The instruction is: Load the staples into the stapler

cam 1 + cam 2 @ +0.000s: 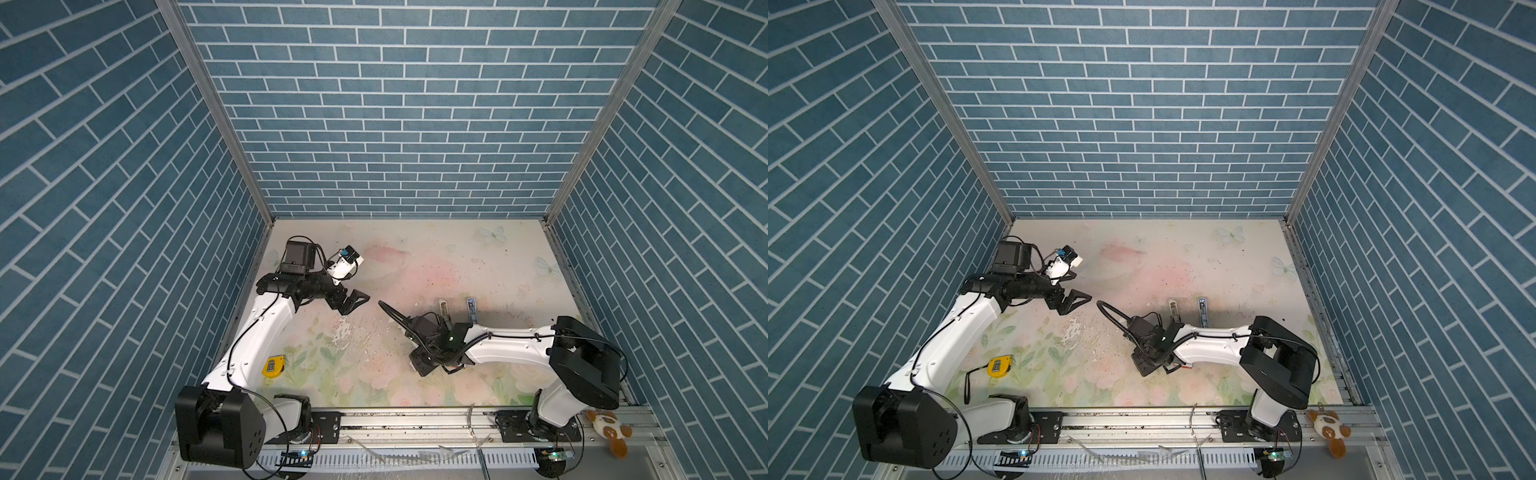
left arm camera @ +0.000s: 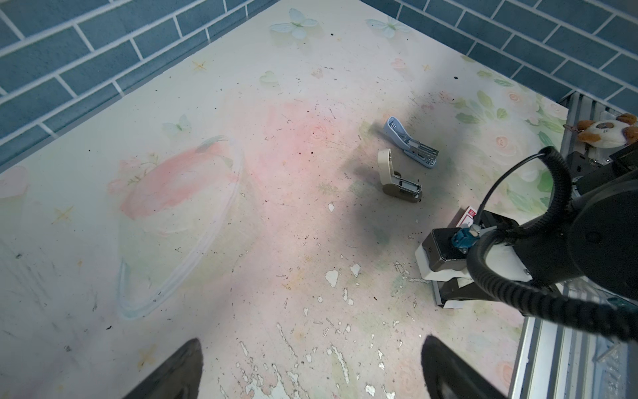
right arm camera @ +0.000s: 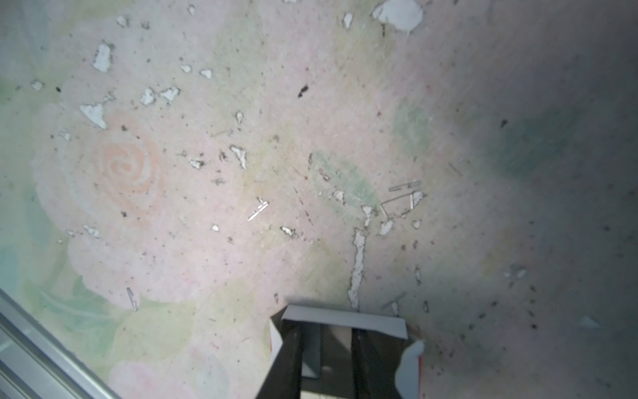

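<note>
**Right gripper down in the staple box; left gripper hanging open**

The staples are showing as a flat grey strip inside the open box, between the two fingers of the right gripper. The strip is lying against one finger, with a pale gap to the other. The fingers are standing close and parallel, but I cannot tell whether they are pinching it.

The box is sitting directly under the right gripper, its white flap folding out just ahead of the fingertips. Thin metal slivers are lying scattered on the table further ahead.

In both top views the beige stapler and the blue stapler are lying side by side beyond the right forearm. Both are hinged open and are apart from the gripper and the box.

The left gripper is hanging above the table, jaws released wide with nothing between them, well apart from the right gripper and pointing toward it.

A yellow tape measure is lying beside the left arm, well behind its gripper. A plush toy is lying by the right arm's base.
</note>
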Robot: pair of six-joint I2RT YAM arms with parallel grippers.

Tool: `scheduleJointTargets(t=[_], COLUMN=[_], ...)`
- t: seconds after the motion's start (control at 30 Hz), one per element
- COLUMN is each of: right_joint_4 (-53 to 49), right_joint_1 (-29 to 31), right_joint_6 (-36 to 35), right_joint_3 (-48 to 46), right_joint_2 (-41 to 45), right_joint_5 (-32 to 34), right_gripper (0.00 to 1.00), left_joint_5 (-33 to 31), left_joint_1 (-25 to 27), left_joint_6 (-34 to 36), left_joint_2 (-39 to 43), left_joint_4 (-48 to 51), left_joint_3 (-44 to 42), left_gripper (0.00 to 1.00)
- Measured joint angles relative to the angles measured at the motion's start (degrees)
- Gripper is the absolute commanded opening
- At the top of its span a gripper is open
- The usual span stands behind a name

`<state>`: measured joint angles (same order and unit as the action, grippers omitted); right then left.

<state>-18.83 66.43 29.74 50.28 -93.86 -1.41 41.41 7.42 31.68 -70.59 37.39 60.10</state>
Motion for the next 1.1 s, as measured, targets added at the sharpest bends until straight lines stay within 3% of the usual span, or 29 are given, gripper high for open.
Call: scheduleJointTargets(t=[0.43, 0.9, 1.1], right_joint_4=[-1.81, -4.00, -4.11], right_joint_1=[0.92, 1.22, 1.29], right_joint_6=[0.02, 0.66, 1.53], right_joint_3=[1.95, 2.45, 2.45], right_joint_2=[-1.84, -2.03, -2.03], right_joint_5=[1.18, 5.70, 6.78], right_gripper=[0.26, 0.14, 0.17], left_joint_5=[0.02, 0.02, 0.02], left_joint_1=[0.00, 0.00, 0.00], left_joint_6=[-0.11, -0.24, -0.33], left_joint_2=[0.00, -0.02, -0.02], left_joint_4=[-0.20, -0.42, -0.42], left_joint_3=[-0.02, -0.02, -0.02], left_gripper=[1.00, 1.00, 1.00])
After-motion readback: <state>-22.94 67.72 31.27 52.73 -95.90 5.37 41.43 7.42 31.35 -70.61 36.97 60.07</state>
